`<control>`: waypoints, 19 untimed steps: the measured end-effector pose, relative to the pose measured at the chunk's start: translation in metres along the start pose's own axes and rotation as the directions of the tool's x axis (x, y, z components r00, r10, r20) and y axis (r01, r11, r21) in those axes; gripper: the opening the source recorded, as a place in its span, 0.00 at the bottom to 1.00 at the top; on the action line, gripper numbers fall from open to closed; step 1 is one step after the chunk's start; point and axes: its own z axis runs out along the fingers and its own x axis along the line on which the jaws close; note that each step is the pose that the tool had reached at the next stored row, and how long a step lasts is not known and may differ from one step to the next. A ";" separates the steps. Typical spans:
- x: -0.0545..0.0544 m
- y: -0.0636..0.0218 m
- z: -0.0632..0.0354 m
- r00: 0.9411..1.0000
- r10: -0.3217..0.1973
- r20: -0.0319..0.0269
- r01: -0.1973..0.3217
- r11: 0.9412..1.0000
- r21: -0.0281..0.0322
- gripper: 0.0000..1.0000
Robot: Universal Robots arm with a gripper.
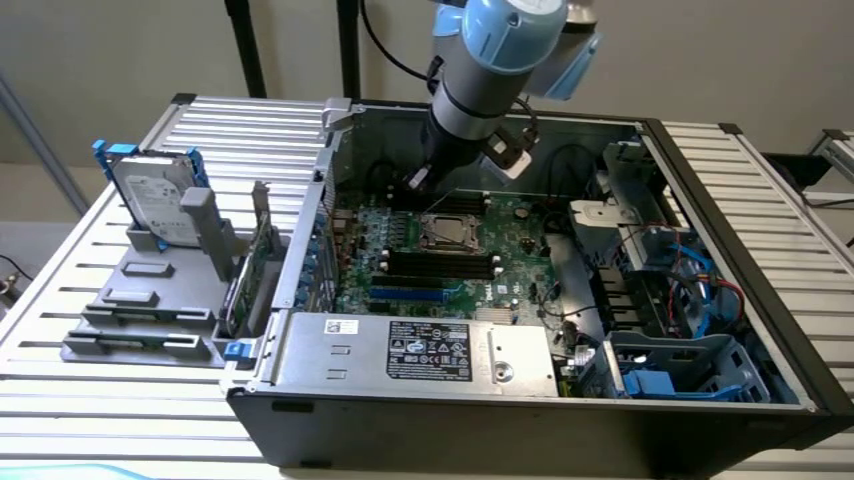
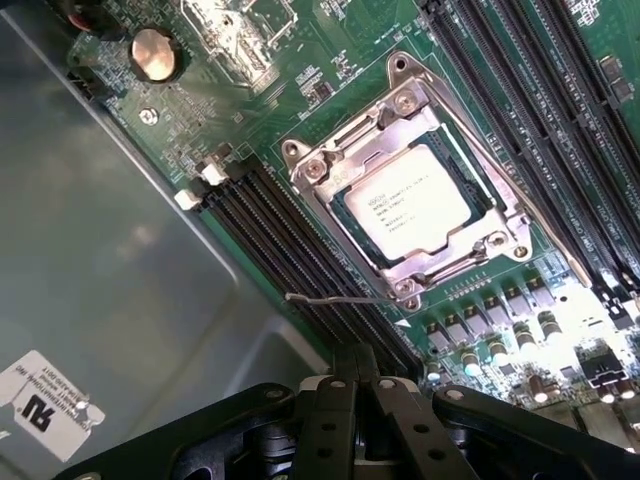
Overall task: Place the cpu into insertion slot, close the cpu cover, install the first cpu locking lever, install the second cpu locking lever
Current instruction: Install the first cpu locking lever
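Note:
The cpu (image 2: 408, 203), a pale silver square chip, lies flat in the insertion slot (image 1: 447, 233) on the green motherboard (image 2: 300, 60). The cpu cover (image 2: 340, 152), a silver frame, lies down around the chip. One thin wire lever (image 2: 520, 190) runs along the cover's side. A second wire lever (image 2: 330, 298) sticks out over the black memory slots (image 2: 270, 230), near my fingers. My gripper (image 2: 355, 365) hovers just beyond that lever, fingers pressed together and holding nothing. In the exterior view my gripper (image 1: 416, 182) hangs inside the case behind the socket.
The open computer case's grey wall (image 2: 110, 250) stands close beside the socket. More memory slots (image 2: 540, 90) lie on the socket's other side. A power supply (image 1: 414, 350) sits at the front, and drive bays with cables (image 1: 667, 300) are on the exterior view's right. A hard drive (image 1: 154, 200) stands outside the case.

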 end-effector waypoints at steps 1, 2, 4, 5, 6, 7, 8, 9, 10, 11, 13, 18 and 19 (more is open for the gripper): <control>0.000 0.0005 0.0012 1.000 0.000 0.001 0.000 1.000 -0.001 0.11; -0.001 0.0009 0.0022 1.000 -0.001 0.003 0.001 1.000 -0.002 0.11; -0.001 0.0017 0.0042 1.000 -0.001 0.007 0.001 1.000 -0.005 0.11; -0.001 0.0020 0.0052 1.000 -0.001 0.010 0.001 1.000 -0.006 0.11; -0.001 0.0023 0.0060 1.000 -0.001 0.013 0.002 1.000 -0.008 0.11; -0.002 0.0026 0.0068 1.000 -0.001 0.016 0.002 1.000 -0.011 0.11; -0.002 0.0029 0.0076 1.000 -0.001 0.018 0.002 1.000 -0.013 0.11; -0.002 0.0033 0.0084 1.000 -0.002 0.020 0.002 1.000 -0.015 0.11; -0.002 0.0037 0.0095 1.000 -0.002 0.021 0.002 1.000 -0.017 0.11; -0.002 0.0041 0.0105 1.000 -0.002 0.021 0.003 1.000 -0.020 0.11; -0.003 0.0049 0.0126 1.000 -0.004 0.019 0.005 1.000 -0.025 0.11; -0.003 0.0063 0.0174 1.000 -0.008 0.018 0.009 0.999 -0.040 0.11; -0.003 0.0063 0.0181 1.000 -0.008 0.019 0.009 0.999 -0.042 0.11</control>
